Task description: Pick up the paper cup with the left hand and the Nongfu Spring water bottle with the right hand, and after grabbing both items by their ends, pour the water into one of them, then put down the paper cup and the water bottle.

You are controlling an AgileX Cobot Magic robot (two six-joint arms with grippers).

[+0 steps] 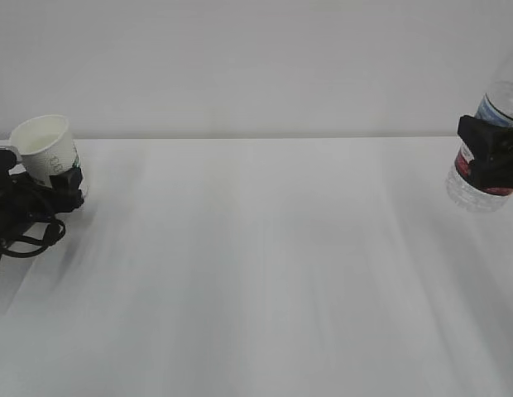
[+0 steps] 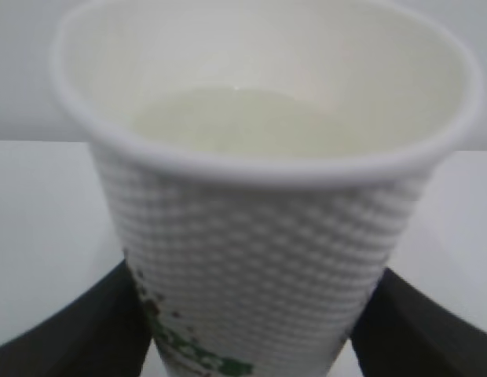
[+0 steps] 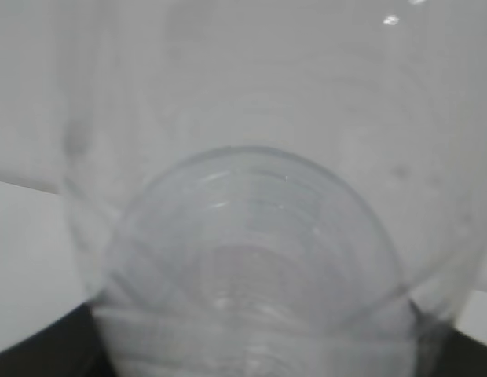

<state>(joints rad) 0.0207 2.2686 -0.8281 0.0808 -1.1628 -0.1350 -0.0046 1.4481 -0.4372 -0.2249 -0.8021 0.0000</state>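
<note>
Item, near done: paper cup (image 1: 43, 149) with water (image 2: 251, 122) already in it, clasped by left pincer (image 1: 64, 184) low at desk's (image 1: 256, 273) left edge; bottle (image 1: 492, 149) clasped aloft by right pincer (image 1: 491, 155), far right; both awaited setting down.

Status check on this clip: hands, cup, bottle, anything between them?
Left hand shut on the paper cup, tilted, pale water inside. Right hand shut on the water bottle, off the table. Nothing between them.
</note>
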